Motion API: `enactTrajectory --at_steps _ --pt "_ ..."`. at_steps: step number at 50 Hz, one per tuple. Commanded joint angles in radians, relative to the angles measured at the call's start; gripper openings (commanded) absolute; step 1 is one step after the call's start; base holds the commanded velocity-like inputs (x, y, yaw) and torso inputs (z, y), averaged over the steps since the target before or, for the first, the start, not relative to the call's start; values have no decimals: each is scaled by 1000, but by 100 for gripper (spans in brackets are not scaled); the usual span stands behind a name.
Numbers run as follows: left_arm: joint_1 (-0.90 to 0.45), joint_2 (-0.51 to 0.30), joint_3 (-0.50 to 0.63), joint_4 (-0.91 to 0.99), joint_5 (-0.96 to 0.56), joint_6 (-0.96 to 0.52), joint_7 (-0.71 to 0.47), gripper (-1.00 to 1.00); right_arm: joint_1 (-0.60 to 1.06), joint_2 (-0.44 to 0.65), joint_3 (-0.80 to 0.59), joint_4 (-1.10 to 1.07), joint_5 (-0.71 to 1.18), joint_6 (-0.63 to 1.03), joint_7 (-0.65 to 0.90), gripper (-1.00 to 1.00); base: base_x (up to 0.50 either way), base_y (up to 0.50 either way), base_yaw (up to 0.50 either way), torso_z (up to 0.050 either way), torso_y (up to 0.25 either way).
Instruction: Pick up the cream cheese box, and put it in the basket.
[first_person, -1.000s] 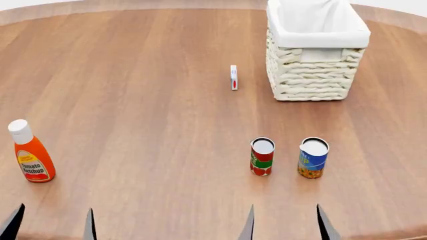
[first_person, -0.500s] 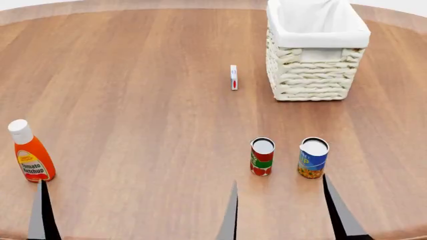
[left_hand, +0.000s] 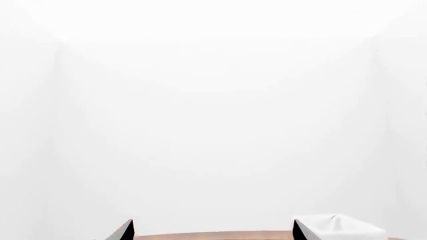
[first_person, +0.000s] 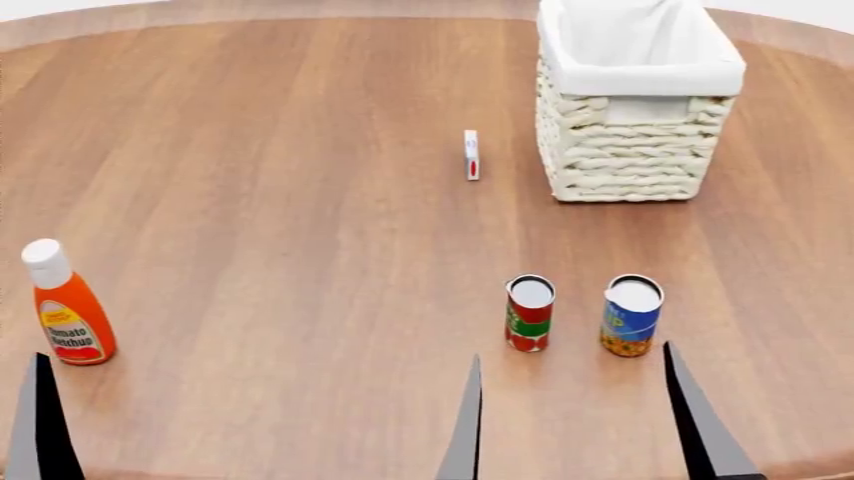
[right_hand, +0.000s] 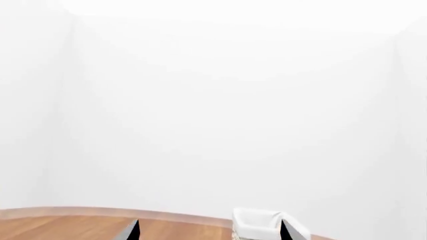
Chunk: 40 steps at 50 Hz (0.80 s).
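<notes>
Wicker basket (first_person: 627, 150), cream weave with a white cloth liner, stands far on your wooden desk (first_person: 267, 200); the thin white cream cheese box (first_person: 471, 155) stands on edge just beside it. Your left gripper (left_hand: 212, 231) and right gripper (first_person: 577, 420) hold their pointed jaws spread, empty, low at the near edge.

We see a big round wooden table (first_person: 267, 200). On it stand a ketchup bottle (first_person: 67, 305), a red-and-green can (first_person: 529, 313), and a blue can (first_person: 630, 316) just beside it. Farther back stand a small white box (first_person: 471, 155) on its edge and a basket (first_person: 638, 100) nearby.
</notes>
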Motion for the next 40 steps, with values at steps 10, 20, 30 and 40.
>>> enactTrajectory --at_steps 10,20,30,40 --pt "4 -24 25 10 17 12 -17 100 5 26 -9 11 14 -11 30 100 0 69 0 0 0" --pt "3 -32 36 1 32 22 -27 100 7 40 -15 9 19 -7 45 100 0 68 0 0 0" --pt "3 -40 42 4 32 21 -36 100 9 50 -20 10 24 -8 57 100 0 70 0 0 0" --pt "2 -47 45 -5 27 29 -43 100 12 59 -28 15 28 -9 68 100 0 69 0 0 0"
